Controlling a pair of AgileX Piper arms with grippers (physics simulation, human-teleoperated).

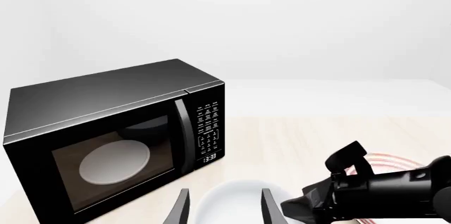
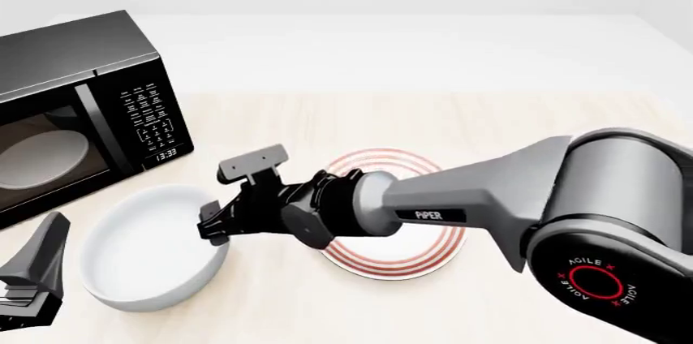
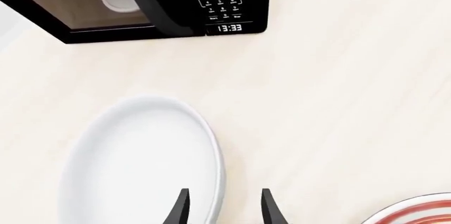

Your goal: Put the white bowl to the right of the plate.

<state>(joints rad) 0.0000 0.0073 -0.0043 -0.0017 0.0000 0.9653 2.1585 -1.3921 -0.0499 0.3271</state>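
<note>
Pale wooden tabletop (image 2: 520, 125) is carrying the glossy white round bowl (image 2: 141, 251), sitting left of the red-ringed flat plate (image 2: 423, 256). Right gripper (image 2: 213, 226) is straddling its rim, jaws apart; left gripper (image 1: 224, 207) is hovering, parted.

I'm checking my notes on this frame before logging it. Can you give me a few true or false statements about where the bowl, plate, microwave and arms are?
1. The white bowl lies left of the plate in the front view. True.
2. The right end effector is at the bowl's right-side rim, its fingers open astride it. True.
3. The microwave door stands open. False: it is closed, a pale dish visible through its window.
4. The bowl sits on the plate. False: it rests on the table beside it.
5. The left end effector grips the bowl. False: it is open.
</note>
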